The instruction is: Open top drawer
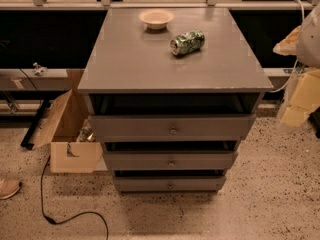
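The top drawer [172,126] is the widest of three matte grey drawers in a grey cabinet, with a small round metal knob [173,131] at the centre of its front. A dark gap shows between its front and the cabinet top [125,59]. Two narrower-looking drawers [171,160] sit below it. My gripper [296,109] is a pale, blurred shape at the right edge of the camera view. It hangs to the right of the cabinet, higher than the cabinet top, and touches nothing.
A shallow beige bowl [156,18] and a green can [187,42] lying on its side rest on the cabinet top. An open cardboard box [65,134] stands left of the cabinet. A black cable [75,215] and a shoe [7,188] lie on the speckled floor.
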Action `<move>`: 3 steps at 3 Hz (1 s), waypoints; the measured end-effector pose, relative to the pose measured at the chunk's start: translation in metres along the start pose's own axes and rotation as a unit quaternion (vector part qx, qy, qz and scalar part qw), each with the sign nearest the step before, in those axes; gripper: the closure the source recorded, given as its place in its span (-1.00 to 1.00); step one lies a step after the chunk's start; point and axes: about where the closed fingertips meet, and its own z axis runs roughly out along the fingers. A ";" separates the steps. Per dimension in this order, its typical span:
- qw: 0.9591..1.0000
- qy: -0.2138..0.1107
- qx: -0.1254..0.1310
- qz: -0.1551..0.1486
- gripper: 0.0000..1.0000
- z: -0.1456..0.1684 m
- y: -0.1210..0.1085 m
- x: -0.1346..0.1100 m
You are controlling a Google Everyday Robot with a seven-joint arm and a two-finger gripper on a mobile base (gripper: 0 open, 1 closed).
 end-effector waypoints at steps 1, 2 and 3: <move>1.000 0.000 0.000 0.000 -1.00 0.000 0.000 0.000; 1.000 -0.022 -0.010 0.000 -1.00 0.026 0.005 0.002; 0.997 -0.063 -0.040 -0.008 -1.00 0.097 0.020 0.005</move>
